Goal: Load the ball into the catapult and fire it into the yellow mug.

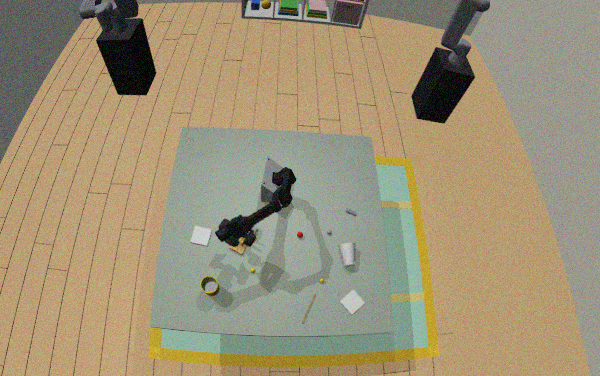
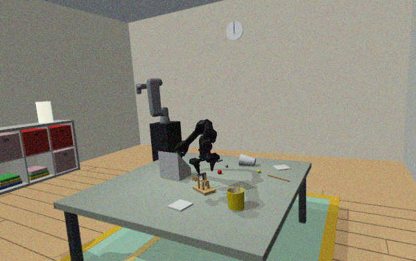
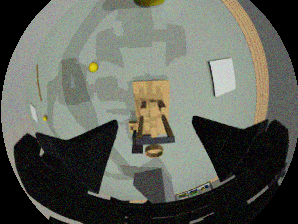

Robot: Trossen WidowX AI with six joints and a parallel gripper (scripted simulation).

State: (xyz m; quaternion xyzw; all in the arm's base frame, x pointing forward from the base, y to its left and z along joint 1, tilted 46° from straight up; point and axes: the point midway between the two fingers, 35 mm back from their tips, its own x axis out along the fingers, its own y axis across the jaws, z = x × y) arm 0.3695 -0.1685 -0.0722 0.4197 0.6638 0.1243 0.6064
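Note:
The wooden catapult (image 1: 237, 249) (image 2: 204, 190) (image 3: 150, 86) stands on the table; its arm's round cup (image 3: 154, 150) looks empty. My gripper (image 2: 205, 171) (image 3: 156, 121) is open and empty above the catapult, fingers wide on either side of it. The yellow mug (image 1: 204, 290) (image 2: 236, 200) (image 3: 149, 2) stands upright beyond the catapult's base end. A red ball (image 1: 300, 234) (image 2: 219, 171) lies on the table. One yellow ball (image 1: 253, 270) (image 3: 93, 67) lies near the catapult; another yellow ball (image 1: 321, 281) (image 2: 258, 171) (image 3: 45, 118) lies farther off.
A grey wedge-shaped block (image 2: 170, 166) stands by the arm's base. A white cup (image 1: 348, 254) (image 2: 247, 160) lies on its side. A small grey ball (image 1: 329, 232) (image 2: 226, 166), a thin stick (image 1: 309, 309) (image 2: 278, 178) and white squares (image 1: 201, 235) (image 1: 352, 301) also lie on the table.

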